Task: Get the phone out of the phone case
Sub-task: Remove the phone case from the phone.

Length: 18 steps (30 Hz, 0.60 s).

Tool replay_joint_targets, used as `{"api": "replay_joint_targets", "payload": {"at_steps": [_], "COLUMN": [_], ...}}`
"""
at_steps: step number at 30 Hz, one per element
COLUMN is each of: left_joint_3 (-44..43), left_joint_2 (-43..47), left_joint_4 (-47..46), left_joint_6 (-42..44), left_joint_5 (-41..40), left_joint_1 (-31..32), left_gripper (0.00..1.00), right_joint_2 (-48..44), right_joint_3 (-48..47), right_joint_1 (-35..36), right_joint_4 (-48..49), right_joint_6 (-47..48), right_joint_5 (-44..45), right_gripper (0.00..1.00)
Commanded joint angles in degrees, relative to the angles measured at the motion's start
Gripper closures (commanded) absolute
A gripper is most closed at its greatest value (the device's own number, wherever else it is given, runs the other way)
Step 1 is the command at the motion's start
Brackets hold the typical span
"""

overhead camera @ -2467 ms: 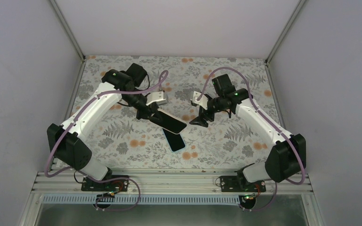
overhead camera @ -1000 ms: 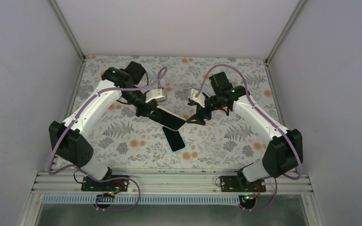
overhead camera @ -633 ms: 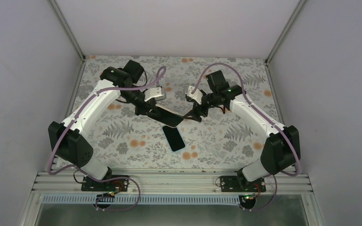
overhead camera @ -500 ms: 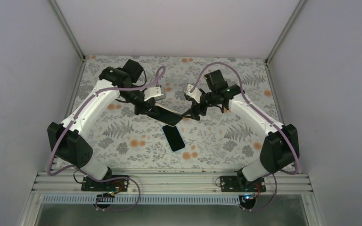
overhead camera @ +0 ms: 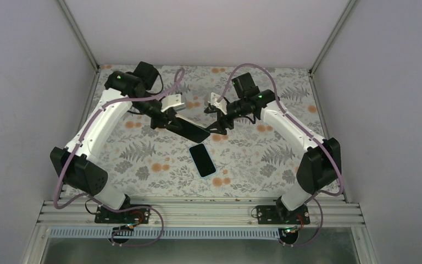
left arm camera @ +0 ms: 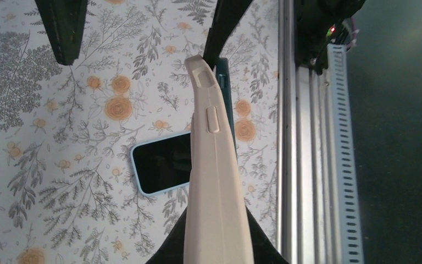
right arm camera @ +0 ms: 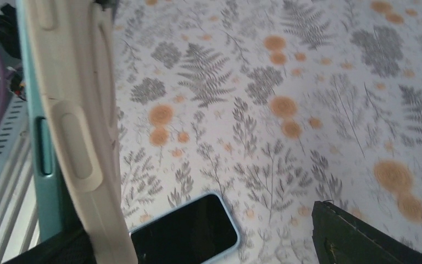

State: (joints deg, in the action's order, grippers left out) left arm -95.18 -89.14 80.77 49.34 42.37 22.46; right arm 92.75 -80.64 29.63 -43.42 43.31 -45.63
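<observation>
Your left fingers (left arm camera: 261, 253) clamp the cased phone (overhead camera: 189, 129). Its long axis points into your right fingers (right arm camera: 351, 236), spread wide, its free end beside one.

**What I cannot see from here**

From the left wrist, the cream case (left arm camera: 211, 181) hides one end of the second phone (left arm camera: 159, 168) on the tabletop (left arm camera: 60, 137) and most of the teal phone (left arm camera: 223, 82). The fingers (left arm camera: 173, 256) of my left claw (overhead camera: 168, 122) run off the bottom edge there. From above, I cannot tell whether the right claw (overhead camera: 215, 124) touches the case.
</observation>
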Motion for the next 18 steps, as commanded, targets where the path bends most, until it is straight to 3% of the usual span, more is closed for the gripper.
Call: {"api": "replay_joint_targets", "payload": {"at_steps": [1, 6, 10, 15, 18], "left_joint_3": [-8.86, -9.60, -8.11, -6.26, -5.50], "left_joint_2": [-2.08, -2.92, -2.81, -2.32, -2.24], "left_joint_4": [-3.31, -8.59, -13.31, -17.48, -19.23], "left_joint_6": [2.06, -0.80, -3.07, -5.28, -6.07], "left_joint_5": [12.62, 9.44, 6.69, 5.68, 4.74], "left_joint_1": [-3.94, -4.49, -4.53, -4.36, -4.32], "left_gripper": [0.98, 0.98, 0.98, 0.98, 0.98], "right_joint_2": [1.14, 6.20, 10.19, 8.36, 8.80], "right_joint_3": [-1.72, -8.32, -15.24, -13.72, -15.37], "right_joint_1": [4.85, 5.56, 8.67, 9.92, 10.89], "right_joint_4": [-1.69, -12.57, -21.53, -10.28, -9.84], "right_joint_6": [2.49, 8.35, 11.87, 0.68, -0.42], "right_joint_5": [-11.62, -24.00, -25.58, -25.13, -25.74], "right_gripper": [0.14, 0.15, 0.19, 0.22, 0.22]}}
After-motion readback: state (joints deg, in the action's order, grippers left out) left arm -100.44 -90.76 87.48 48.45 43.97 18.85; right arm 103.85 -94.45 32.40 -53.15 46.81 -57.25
